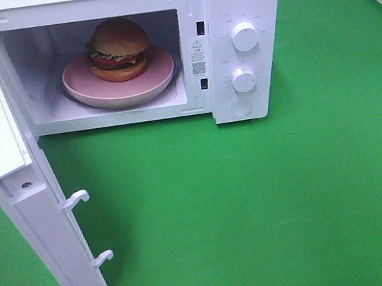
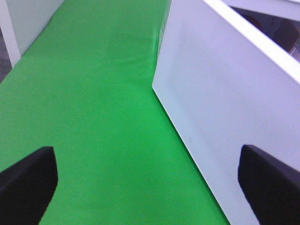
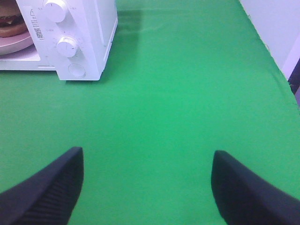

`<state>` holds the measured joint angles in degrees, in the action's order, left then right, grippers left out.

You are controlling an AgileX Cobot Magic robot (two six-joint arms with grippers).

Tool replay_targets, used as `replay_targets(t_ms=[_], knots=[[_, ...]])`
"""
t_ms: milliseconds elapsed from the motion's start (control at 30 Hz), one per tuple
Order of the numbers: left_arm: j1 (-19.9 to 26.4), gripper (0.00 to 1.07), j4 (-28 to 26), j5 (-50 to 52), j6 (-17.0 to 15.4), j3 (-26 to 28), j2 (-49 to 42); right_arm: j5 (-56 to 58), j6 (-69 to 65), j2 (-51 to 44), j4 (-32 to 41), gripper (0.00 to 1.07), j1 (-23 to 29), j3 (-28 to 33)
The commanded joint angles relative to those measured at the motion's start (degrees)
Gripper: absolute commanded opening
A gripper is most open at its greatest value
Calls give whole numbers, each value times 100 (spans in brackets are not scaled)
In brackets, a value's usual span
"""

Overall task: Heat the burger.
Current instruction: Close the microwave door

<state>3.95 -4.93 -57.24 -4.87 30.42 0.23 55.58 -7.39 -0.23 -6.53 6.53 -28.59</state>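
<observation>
one white microwave point(image 1: 231, 12), upper left of the exterior frame on a green cloth point(image 1: 268, 203), with two knobs point(image 1: 244, 36) on its right panel; its door point(image 1: 13, 172) is swung wide toward the lower left, showing two latch hooks point(image 1: 78, 197). one burger point(image 1: 119, 48) sits on one pink plate point(image 1: 101, 90) inside the cavity, whose mouth is open to the front. left gripper point(image 2: 147, 185) is released and holds nothing, fingers spread beside the door's outer face; right gripper point(image 3: 147, 183) is likewise released, over the cloth, facing the knob panel and well apart from it.
</observation>
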Motion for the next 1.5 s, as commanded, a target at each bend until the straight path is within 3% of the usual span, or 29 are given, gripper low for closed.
replay_targets(t_ms=[33,67,133,167,200,233,267,300,333,367,433,467,500,733,800,867,967,1167,1500], knots=[[-6,82,69,567,-40,46,-11,-57,23,-155,6,73,-40,29],[-6,82,69,567,-40,46,-11,-57,23,-155,6,73,-40,29],[-6,64,69,871,-40,46,-11,-57,23,-155,6,73,-40,29],[-6,64,69,871,-40,46,-11,-57,23,-155,6,73,-40,29],[-6,53,86,1026,-40,34,-11,-57,23,-155,6,73,-40,29],[-6,53,86,1026,-40,34,-11,-57,23,-155,6,73,-40,29],[-6,40,143,1249,-40,-6,-11,-57,23,-155,6,73,-40,29],[-6,40,143,1249,-40,-6,-11,-57,23,-155,6,73,-40,29],[-6,30,195,1473,-40,-69,11,-57,23,-155,6,73,-40,29],[-6,30,195,1473,-40,-69,11,-57,23,-155,6,73,-40,29],[-6,7,292,1828,-40,-229,292,-57,23,-155,6,73,-40,29],[-6,7,292,1828,-40,-229,292,-57,23,-155,6,73,-40,29],[-6,0,332,2017,-40,-275,493,-57,23,-155,6,73,-40,29],[-6,0,418,3008,-40,-470,1117,-57,23,-155,6,73,-40,29],[-6,0,418,3558,-40,-607,1352,-57,23,-155,6,73,-40,29],[-6,0,407,4790,-40,-888,1828,-57,23,-155,6,73,-40,29],[-6,0,407,5128,-40,-985,1954,-57,23,-155,6,73,-40,29],[-6,0,407,7105,-40,-1656,2899,-57,23,-155,6,73,-40,29],[-6,0,493,8113,-120,-1833,4154,-57,23,-155,6,73,-40,29]])
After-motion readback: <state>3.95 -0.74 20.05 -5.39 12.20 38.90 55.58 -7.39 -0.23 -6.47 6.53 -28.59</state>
